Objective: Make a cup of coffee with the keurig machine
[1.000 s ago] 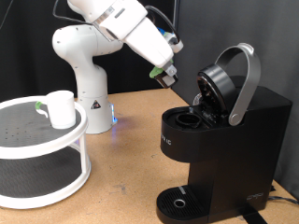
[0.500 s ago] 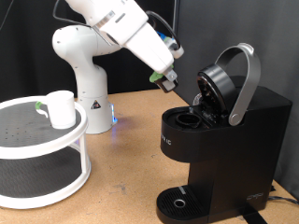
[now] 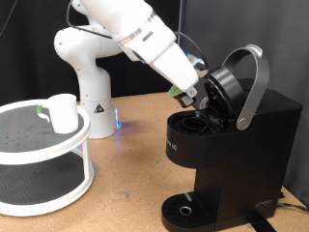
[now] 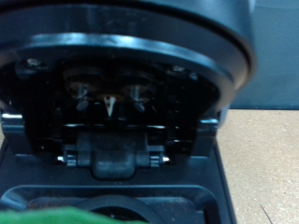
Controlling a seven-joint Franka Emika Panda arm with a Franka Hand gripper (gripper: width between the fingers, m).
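Inside keurig machine [image 4: 121,103] lid, brew needle [image 4: 110,105]

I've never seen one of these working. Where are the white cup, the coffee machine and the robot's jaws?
cup [image 3: 63,112], exterior view, its side wall.
keurig machine [image 3: 253,145], exterior view, black body.
gripper [image 3: 189,97], exterior view, tip at the open lid.

The keurig machine [image 3: 227,145] is showing matte black with a silver-grey lid handle [image 3: 253,85], the cup [image 3: 63,112] is sitting plain white on a white-rimmed, dark grey stand [image 3: 43,159] at the left, and the arm [image 3: 126,34] is gleaming white over a tan tabletop [image 3: 126,193].
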